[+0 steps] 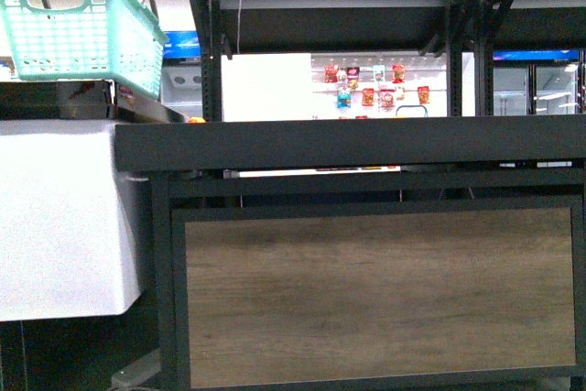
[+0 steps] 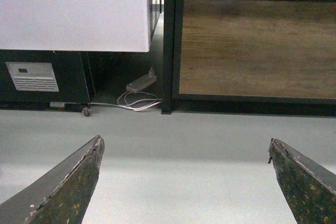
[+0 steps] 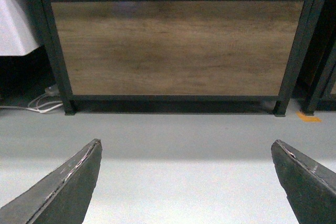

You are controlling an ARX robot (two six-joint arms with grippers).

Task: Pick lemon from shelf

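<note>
The black metal-framed shelf (image 1: 348, 142) fills the front view, its thick dark beam seen edge-on, so the deck top is hidden. The lemon is out of view. A small orange bit (image 1: 196, 120) shows at the beam's left end; I cannot tell what it is. Neither arm shows in the front view. My left gripper (image 2: 185, 148) is open and empty, low over the grey floor, facing the shelf's left leg (image 2: 169, 51). My right gripper (image 3: 186, 148) is open and empty, facing the shelf's wooden lower panel (image 3: 178, 48).
A teal plastic basket (image 1: 82, 29) stands on a white-covered unit (image 1: 64, 217) left of the shelf. A power strip with white cables (image 2: 140, 83) lies on the floor between that unit and the shelf. An orange floor mark (image 3: 308, 118) lies by the shelf's right leg.
</note>
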